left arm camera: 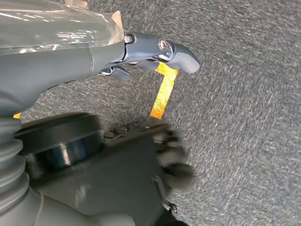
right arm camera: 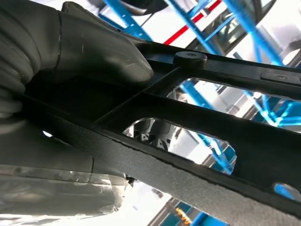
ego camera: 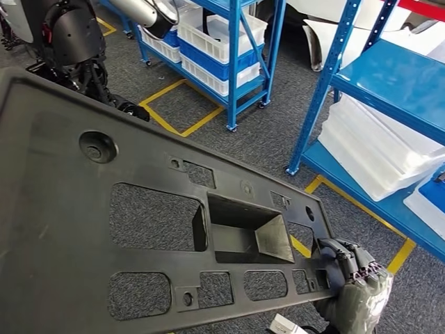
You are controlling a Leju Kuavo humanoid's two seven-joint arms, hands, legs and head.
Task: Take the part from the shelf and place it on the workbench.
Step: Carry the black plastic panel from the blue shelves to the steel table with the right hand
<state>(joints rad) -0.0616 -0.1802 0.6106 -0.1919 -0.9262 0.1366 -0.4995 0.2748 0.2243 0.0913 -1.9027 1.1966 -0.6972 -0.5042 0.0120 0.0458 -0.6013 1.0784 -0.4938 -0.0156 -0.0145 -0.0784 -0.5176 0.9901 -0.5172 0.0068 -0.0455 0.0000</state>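
The part (ego camera: 131,209) is a big flat black plastic panel with several cut-outs and a boxed recess in its middle. It spans most of the head view, tilted, above the carpet. My right hand (ego camera: 352,278) grips its near right corner, fingers curled over the edge. In the right wrist view the thumb (right arm camera: 89,47) presses on one face of the panel's ribs (right arm camera: 213,117). My left hand (left arm camera: 106,52) hangs over the grey floor with its fingers stretched out and nothing in it.
A blue rack with white bins (ego camera: 220,35) stands ahead. A second blue shelf (ego camera: 388,83) on the right carries white moulded parts (ego camera: 377,153). Yellow tape lines (ego camera: 178,118) mark the carpet. A dark machine with a silver arm (ego camera: 68,35) stands at the far left.
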